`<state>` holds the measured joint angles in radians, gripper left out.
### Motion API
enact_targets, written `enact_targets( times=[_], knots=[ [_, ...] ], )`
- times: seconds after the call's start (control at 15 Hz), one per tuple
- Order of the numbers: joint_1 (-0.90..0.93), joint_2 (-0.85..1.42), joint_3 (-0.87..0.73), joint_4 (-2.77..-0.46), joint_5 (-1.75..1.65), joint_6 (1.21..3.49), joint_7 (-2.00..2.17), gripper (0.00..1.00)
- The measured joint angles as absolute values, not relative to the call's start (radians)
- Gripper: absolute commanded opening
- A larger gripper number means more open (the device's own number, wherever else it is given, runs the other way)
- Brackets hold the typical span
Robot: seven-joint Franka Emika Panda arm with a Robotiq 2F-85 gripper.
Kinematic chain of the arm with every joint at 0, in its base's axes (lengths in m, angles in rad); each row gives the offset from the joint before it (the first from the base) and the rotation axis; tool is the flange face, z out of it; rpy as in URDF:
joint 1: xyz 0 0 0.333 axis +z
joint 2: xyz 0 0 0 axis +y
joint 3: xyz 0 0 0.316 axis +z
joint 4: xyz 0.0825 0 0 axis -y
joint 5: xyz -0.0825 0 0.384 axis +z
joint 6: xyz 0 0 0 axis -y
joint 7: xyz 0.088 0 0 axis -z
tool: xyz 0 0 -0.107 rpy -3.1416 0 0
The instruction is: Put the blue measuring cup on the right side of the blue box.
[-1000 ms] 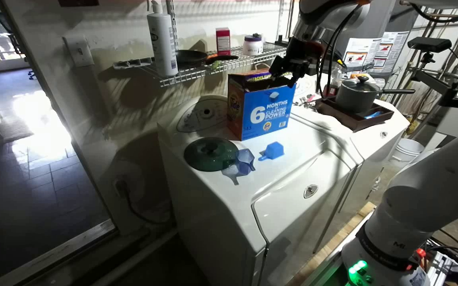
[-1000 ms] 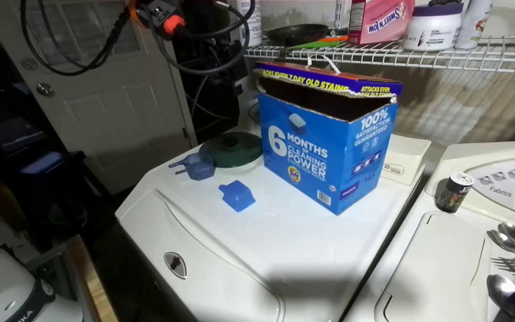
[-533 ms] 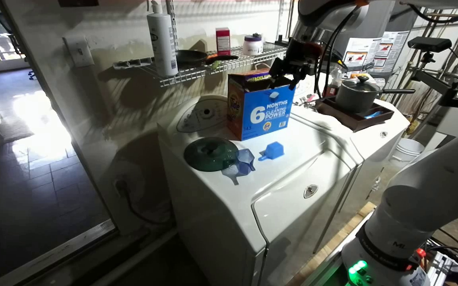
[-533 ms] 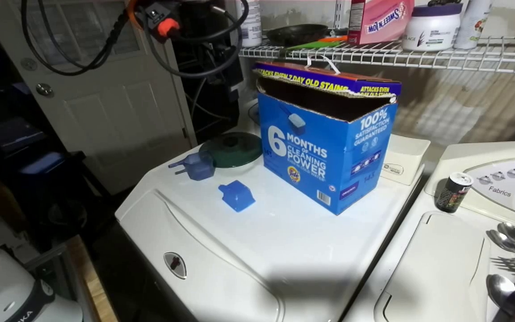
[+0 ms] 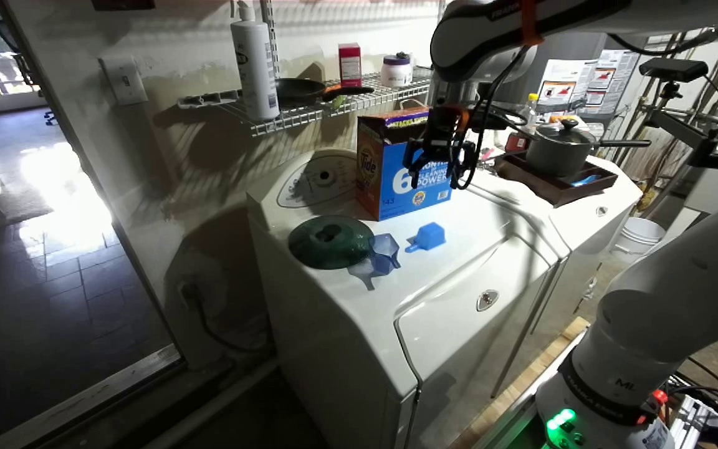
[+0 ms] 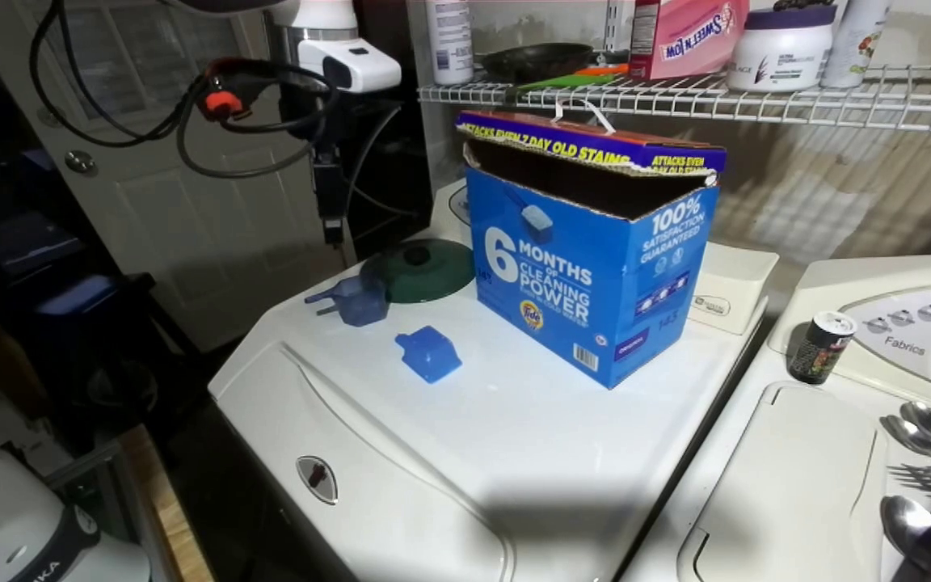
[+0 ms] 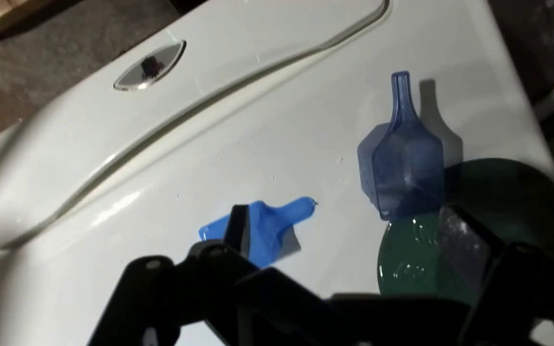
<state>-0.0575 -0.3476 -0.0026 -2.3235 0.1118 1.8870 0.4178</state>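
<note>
Your gripper (image 7: 349,234), jaws apart on nothing, hung above the white appliance (image 6: 498,436). The opaque blue measuring cup (image 7: 266,228), probably the target, lay before the blue box (image 6: 562,267); straight descent could have driven 1 finger (image 7: 236,226) onto it, since they overlapped in the wrist view.

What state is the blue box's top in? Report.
Open: in an exterior view, the blue box has its top flap raised, dark inside showing.

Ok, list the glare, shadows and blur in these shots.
In an exterior view, glare washes out part of the floor; in an exterior view, a soft shadow lies low across the white appliance; in the wrist view, small highlights dot the green lid, the gripper fingers looking dark and slightly soft.
</note>
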Motion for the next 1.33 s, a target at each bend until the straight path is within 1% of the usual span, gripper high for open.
enact_targets(
  times=[0.2, 1.33],
  knots=[
    [-0.064, -0.351, 0.028, -2.374, 0.109, 1.889, 0.543, 1.0],
    [-0.064, -0.351, 0.028, -2.371, 0.109, 1.889, 0.54, 1.0]
  ],
)
